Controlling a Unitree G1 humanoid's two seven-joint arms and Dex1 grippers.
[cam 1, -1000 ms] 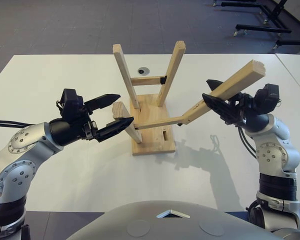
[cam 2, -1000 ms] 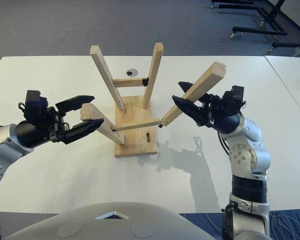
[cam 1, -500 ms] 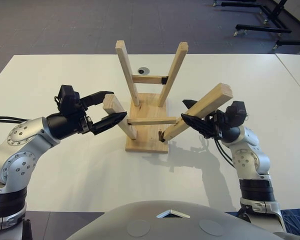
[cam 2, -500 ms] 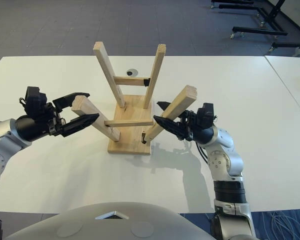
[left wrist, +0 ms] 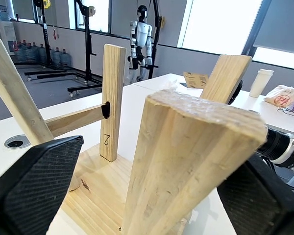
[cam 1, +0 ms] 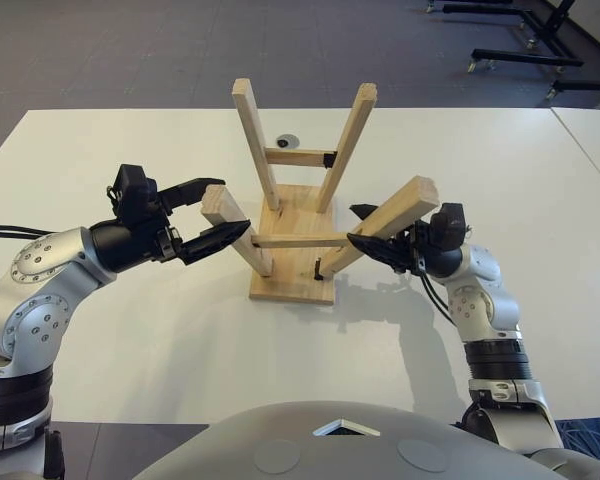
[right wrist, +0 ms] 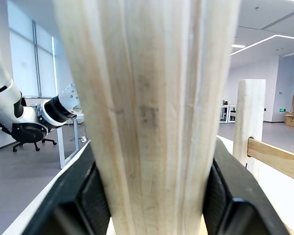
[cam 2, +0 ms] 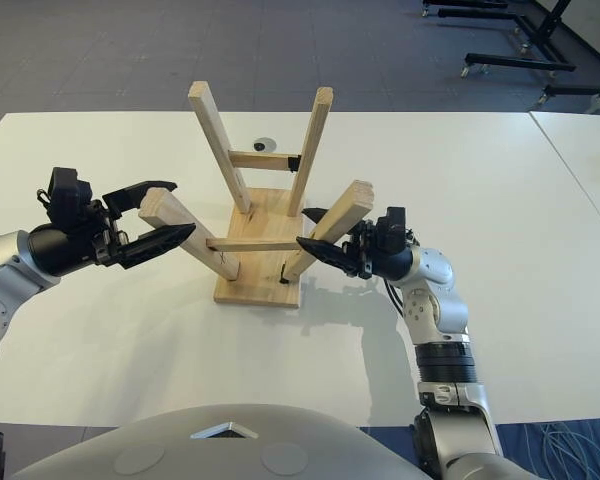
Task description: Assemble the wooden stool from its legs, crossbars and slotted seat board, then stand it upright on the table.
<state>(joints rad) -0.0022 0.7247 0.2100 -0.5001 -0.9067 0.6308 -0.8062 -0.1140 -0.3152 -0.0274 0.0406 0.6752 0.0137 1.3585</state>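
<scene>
Seat board (cam 1: 295, 282) flat on tabletop (cam 1: 130, 150), left gripper (cam 1: 235, 206) open around left leg (cam 1: 243, 241), right gripper (cam 1: 352, 224) on right leg (cam 1: 405, 205).

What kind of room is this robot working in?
Probably a robotics lab or workshop: another humanoid robot stands among black frames, water jugs stand in a row, and wheeled stands sit beyond the white table.

wooden leg (left wrist: 186, 147) in the right gripper, tilted over the pale seat board (left wrist: 95, 196)

Seat board (cam 1: 290, 286) flat, 2 far legs (cam 1: 255, 145) upright, 2 near legs (cam 1: 236, 231) aslant, crossbar (cam 1: 298, 158) between each pair.
</scene>
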